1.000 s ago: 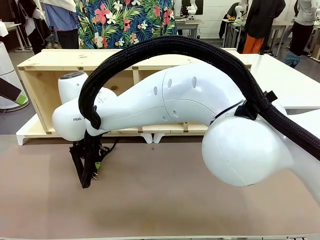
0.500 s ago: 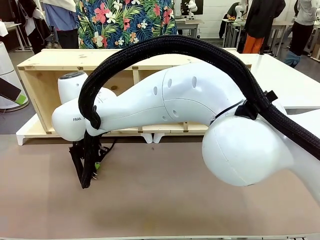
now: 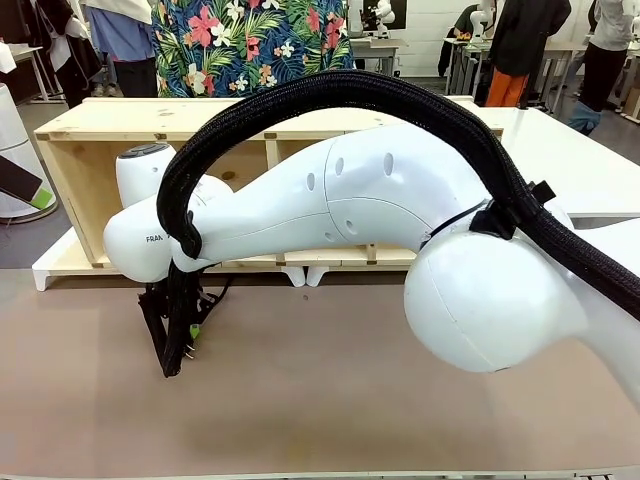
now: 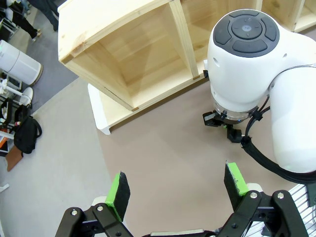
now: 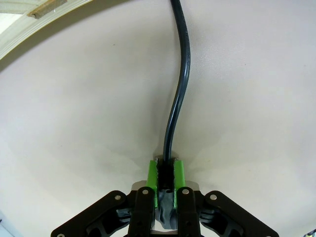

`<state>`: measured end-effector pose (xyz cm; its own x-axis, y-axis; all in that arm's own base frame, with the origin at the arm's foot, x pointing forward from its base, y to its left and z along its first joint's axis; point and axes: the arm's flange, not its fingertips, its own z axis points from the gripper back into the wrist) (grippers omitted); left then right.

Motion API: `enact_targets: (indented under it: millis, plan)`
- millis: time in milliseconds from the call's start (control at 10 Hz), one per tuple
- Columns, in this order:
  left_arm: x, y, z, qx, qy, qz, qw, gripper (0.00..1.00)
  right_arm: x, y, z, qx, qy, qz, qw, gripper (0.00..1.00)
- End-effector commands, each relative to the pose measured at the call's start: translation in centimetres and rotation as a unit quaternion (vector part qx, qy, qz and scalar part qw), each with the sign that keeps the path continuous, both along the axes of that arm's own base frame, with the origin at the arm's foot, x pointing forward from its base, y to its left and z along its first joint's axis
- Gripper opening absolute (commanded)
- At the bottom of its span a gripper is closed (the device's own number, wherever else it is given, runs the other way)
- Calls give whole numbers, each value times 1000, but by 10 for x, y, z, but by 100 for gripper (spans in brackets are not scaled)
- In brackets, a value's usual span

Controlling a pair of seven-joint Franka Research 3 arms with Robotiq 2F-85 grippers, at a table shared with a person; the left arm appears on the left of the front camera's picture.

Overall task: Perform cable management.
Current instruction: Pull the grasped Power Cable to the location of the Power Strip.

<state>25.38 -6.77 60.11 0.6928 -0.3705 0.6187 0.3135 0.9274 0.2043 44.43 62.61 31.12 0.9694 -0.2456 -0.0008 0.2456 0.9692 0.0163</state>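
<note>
In the right wrist view my right gripper (image 5: 166, 174) is shut on the near end of the black cable (image 5: 180, 74). The cord runs away from the green pads (image 5: 152, 177) in a gentle curve across the beige table (image 5: 74, 113) and leaves the picture at the top. From the front, the right arm reaches across to the left with its gripper (image 3: 178, 352) pointing down at the tabletop, and the cord itself is too small to make out there. My left gripper (image 4: 176, 177) hangs open high above the table with nothing between its fingers.
A low wooden shelf unit (image 3: 100, 135) stands along the far side of the table (image 3: 350, 400), its open compartments (image 4: 143, 59) facing me. The right arm's wrist (image 4: 244, 59) hangs close in front of it. A person in a flowered shirt (image 3: 250, 45) stands behind.
</note>
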Motion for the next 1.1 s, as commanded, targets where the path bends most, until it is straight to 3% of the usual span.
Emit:
enact_targets:
  millis: [0, 400, 500, 1000]
  plan:
    - [0, 1, 1, 3, -3, -5, 1000, 100, 0, 0, 1, -1, 0, -2, 1000, 7]
    - [0, 1, 1, 3, -3, -5, 1000, 100, 0, 0, 1, -1, 0, -2, 1000, 7]
    - [0, 1, 1, 3, -3, -5, 1000, 100, 0, 0, 0, 0, 0, 0, 1000, 15]
    - [0, 1, 1, 3, -3, -5, 1000, 100, -45, -17, 37, -35, 19, 18, 999, 15]
